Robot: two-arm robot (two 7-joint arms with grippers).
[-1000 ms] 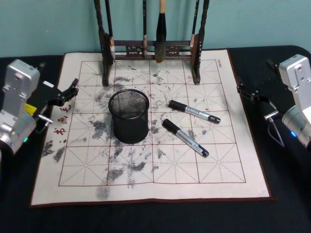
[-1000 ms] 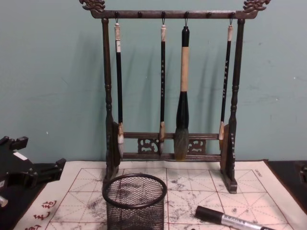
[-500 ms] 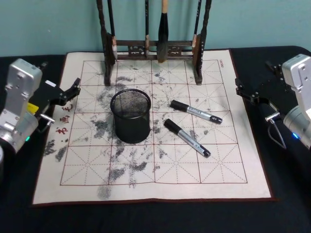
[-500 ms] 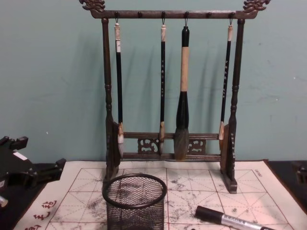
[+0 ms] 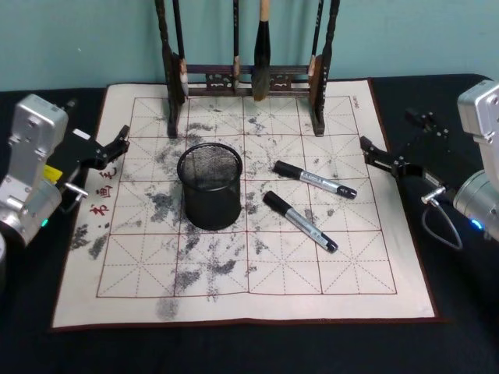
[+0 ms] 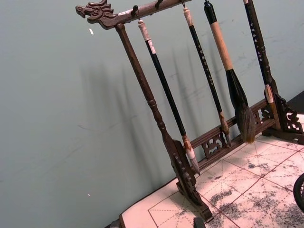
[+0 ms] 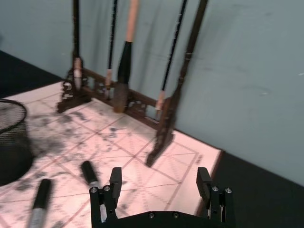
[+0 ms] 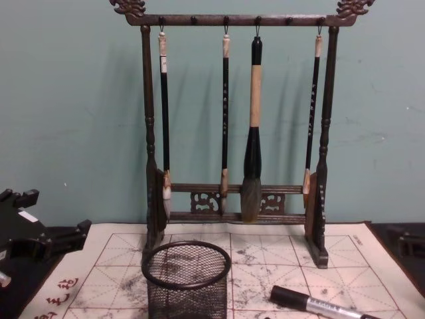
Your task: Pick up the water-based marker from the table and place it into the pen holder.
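1. Two markers are seen lying flat on the ink-stained mat [image 5: 312, 273], to the right of the pen holder [image 5: 208, 187].
2. The far marker [image 5: 313, 179] and the near marker [image 5: 300, 220] are laid close together but not touching, each with a black cap and a silver barrel. Both are kept apart from the pen holder.
3. The pen holder is stood upright near the mat's middle, in front of the brush rack [image 5: 242, 78], from which four brushes are hung.
4. The right gripper [image 5: 385, 130] is held at the mat's right edge, just right of the far marker. Its jaws are spread wide and nothing is held between them.
5. The left gripper [image 5: 118, 142] is held at the mat's left edge, above the black table [image 5: 234, 351]. Its jaws are parted and nothing is gripped.
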